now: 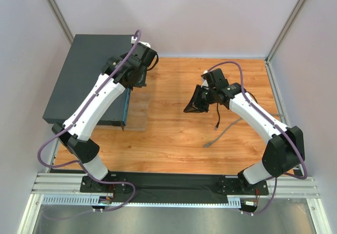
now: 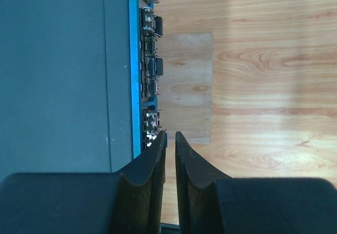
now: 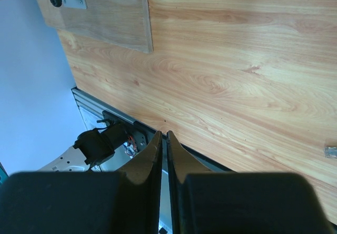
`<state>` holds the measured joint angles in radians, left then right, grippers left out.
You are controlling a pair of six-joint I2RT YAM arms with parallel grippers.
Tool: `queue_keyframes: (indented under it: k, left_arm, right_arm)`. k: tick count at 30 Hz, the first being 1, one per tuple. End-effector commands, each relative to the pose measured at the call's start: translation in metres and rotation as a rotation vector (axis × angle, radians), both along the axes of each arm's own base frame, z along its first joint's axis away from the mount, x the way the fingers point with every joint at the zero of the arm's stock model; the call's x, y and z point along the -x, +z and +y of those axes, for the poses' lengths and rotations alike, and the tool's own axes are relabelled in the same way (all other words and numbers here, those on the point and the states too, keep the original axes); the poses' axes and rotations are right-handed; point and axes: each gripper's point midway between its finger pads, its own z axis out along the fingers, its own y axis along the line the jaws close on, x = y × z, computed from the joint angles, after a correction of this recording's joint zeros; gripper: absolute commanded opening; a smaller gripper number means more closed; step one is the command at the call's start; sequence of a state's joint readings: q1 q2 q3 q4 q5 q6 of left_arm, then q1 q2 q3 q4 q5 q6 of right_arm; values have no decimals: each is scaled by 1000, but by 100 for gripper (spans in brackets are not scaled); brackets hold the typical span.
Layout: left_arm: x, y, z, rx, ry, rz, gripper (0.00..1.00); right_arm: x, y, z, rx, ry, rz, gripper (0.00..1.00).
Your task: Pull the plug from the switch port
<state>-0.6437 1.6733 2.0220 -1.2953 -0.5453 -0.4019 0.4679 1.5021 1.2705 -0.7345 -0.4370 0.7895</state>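
Note:
The switch (image 1: 84, 76) is a flat dark grey-teal box at the left of the table. Its blue-edged front face with a row of small sockets (image 2: 149, 60) shows in the left wrist view, and no cable sits in the visible sockets. My left gripper (image 1: 135, 84) (image 2: 170, 135) is shut and empty, right beside that face. A grey cable ending in a clear plug (image 1: 209, 144) (image 3: 330, 151) lies loose on the wood, far from the switch. My right gripper (image 1: 190, 106) (image 3: 164, 134) is shut and empty, above the table's middle.
A paler rectangular wood patch (image 1: 138, 110) (image 2: 184, 86) lies in front of the switch. A thin black wire (image 1: 217, 119) lies on the table under the right arm. Grey walls enclose the table, and the black base rail (image 1: 174, 181) runs along the near edge.

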Motion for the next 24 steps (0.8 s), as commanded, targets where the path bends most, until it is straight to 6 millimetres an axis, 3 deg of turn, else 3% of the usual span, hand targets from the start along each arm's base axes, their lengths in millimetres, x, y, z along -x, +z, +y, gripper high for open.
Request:
queue_keyframes:
  k: [1,9,13,20,24]
  left_arm:
    - [49,-23,29,-119,-44,232,19]
    - [64,-22,-13,151,-146,325,11]
    - [67,-9,-22,231,-164,317,3]
    - [73,1,-41,366,-203,344,0]
    - [73,4,-36,359,-192,330,0]
  right_arm:
    - [-11,16,4,-32,-2,-52,7]
    - [-10,15,3,-32,-4,-48,7]
    - [-10,16,2,-33,-7,-48,7]
    - [-10,15,4,-34,-7,-46,7]
    - [-10,14,3,-34,-6,-43,7]
